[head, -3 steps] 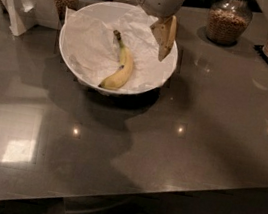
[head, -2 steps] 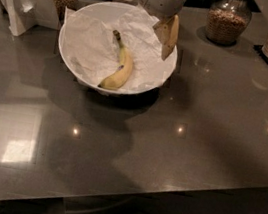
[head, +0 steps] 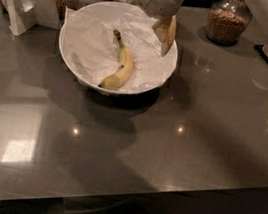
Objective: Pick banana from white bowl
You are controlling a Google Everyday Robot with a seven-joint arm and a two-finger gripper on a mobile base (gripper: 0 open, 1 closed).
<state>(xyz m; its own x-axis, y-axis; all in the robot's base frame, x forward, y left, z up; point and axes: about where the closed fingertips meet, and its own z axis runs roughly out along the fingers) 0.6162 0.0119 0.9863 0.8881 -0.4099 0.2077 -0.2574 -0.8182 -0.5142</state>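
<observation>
Counter — banana in white bowl, spread end effector above

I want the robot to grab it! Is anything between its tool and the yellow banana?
Nothing visible does. The open two-finger tool hangs over the wide white paper-lined bowl, and the small curved yellow banana lies uncovered inside, just below it.

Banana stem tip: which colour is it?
Dark brown stem tip, camera view. The open end effector hovers above the white bowl's far side.
</observation>
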